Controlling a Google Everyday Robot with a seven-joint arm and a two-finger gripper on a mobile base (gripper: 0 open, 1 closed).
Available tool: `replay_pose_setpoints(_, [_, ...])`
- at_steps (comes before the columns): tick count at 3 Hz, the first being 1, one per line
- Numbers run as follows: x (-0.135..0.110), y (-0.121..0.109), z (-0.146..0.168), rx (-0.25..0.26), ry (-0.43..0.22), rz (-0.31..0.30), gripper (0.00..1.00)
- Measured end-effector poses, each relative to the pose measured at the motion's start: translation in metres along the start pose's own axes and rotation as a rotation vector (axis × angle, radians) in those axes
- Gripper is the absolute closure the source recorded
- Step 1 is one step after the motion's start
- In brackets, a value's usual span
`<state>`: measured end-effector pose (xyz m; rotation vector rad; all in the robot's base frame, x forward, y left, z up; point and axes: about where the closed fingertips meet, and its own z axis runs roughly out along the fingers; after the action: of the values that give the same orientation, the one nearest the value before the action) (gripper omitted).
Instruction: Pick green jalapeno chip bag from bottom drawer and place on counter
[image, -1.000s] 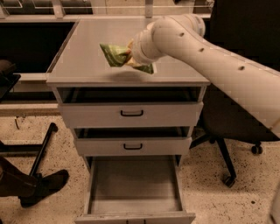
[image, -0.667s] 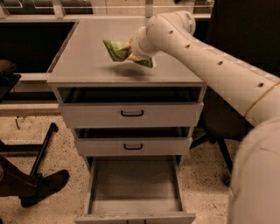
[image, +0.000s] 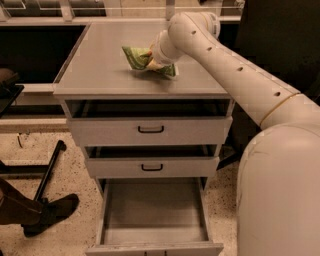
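The green jalapeno chip bag (image: 137, 57) is crumpled and sits low over the counter (image: 100, 65), near its middle right. My gripper (image: 156, 62) is at the bag's middle, at the tip of the white arm (image: 225, 65) that reaches in from the right. The bag appears to touch or nearly touch the counter. The bottom drawer (image: 155, 212) is pulled fully out below, with a bare grey floor.
Two upper drawers with black handles (image: 151, 129) are slightly open. A black chair base (image: 50, 165) and a dark shoe (image: 47, 212) are on the speckled floor at left. A dark chair stands behind the arm at right.
The arm has stretched further back over the counter, and the bag has moved with it toward the far middle and lower toward the surface.
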<state>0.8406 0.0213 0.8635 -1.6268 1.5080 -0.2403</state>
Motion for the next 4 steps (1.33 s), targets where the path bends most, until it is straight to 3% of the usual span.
replay_pose_setpoints(3, [-0.0002, 0.0005, 0.0002, 0.0, 0.0, -0.001, 0.13])
replay_pose_setpoints(4, [-0.0002, 0.0005, 0.0003, 0.0, 0.0, -0.001, 0.0])
